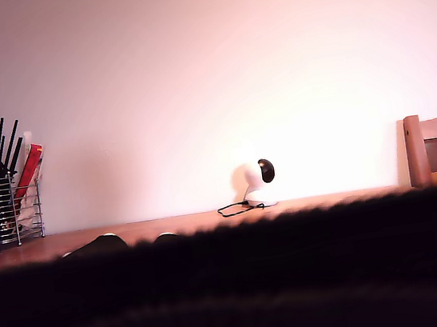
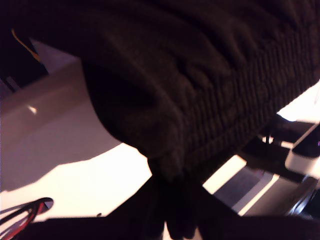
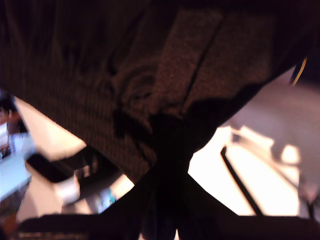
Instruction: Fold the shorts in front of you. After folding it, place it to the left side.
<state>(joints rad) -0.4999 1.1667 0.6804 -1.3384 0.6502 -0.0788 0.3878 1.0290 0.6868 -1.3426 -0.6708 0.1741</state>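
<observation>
- My first gripper (image 2: 175, 207) is clamped on the ribbed waistband of the black shorts (image 2: 200, 85), which hang from it.
- My second gripper (image 3: 167, 200) pinches bunched fabric of the same shorts.
- In the exterior view, the shorts (image 1: 242, 281) fill the foreground, before the wooden table (image 1: 210, 219).

- shorts (image 2: 200, 85), black, ribbed waistband visible, bunched and hanging in front of camera
- my first gripper (image 2: 177, 200) pinching fabric edge, jaws closed on it
- pale blurred surface behind
</observation>
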